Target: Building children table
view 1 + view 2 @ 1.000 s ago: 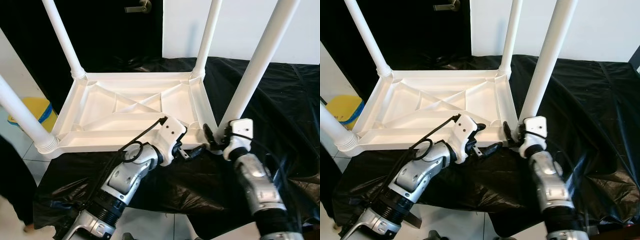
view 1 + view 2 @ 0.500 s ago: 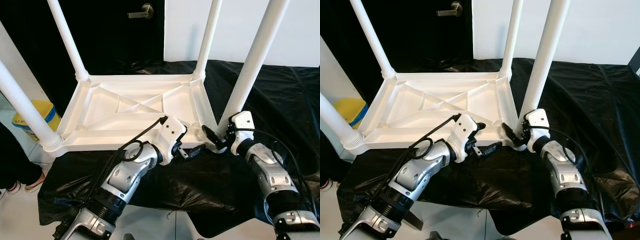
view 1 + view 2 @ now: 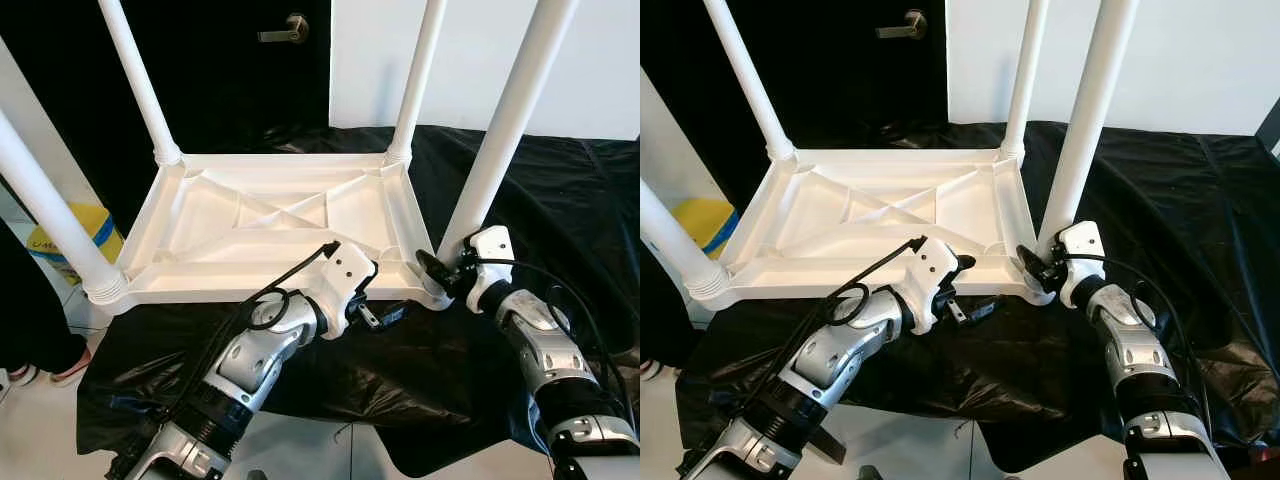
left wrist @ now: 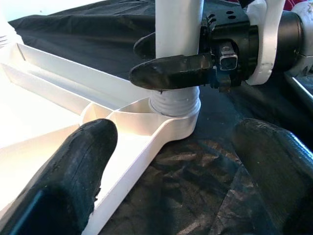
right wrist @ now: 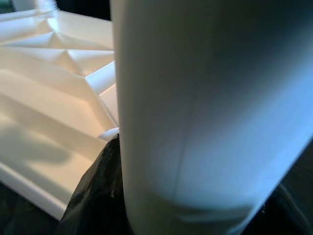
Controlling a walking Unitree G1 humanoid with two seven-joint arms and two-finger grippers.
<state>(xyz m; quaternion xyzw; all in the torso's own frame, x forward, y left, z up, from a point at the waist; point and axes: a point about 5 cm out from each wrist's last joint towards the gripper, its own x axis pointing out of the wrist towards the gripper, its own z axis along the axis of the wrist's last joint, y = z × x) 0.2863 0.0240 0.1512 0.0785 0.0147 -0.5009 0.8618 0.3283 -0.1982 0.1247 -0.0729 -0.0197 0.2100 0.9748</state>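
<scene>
Right gripper clamped on the near-right table leg, just above its socket.

We saw the upturned tabletop lying on black sheeting, all four legs standing. The left gripper sat open and empty beside the right, fingers straddling the tabletop's corner rim. Risk, we judged: twisting the leg might cross-thread it or drag the tabletop across the slick sheeting. The left wrist view showed the ribbed collar seated; the right wrist view gave leg surface too close to read.

I can read no text, brand or number here. The yellow and blue container beside the table carries small dark letters, but they are too small for me to read.
</scene>
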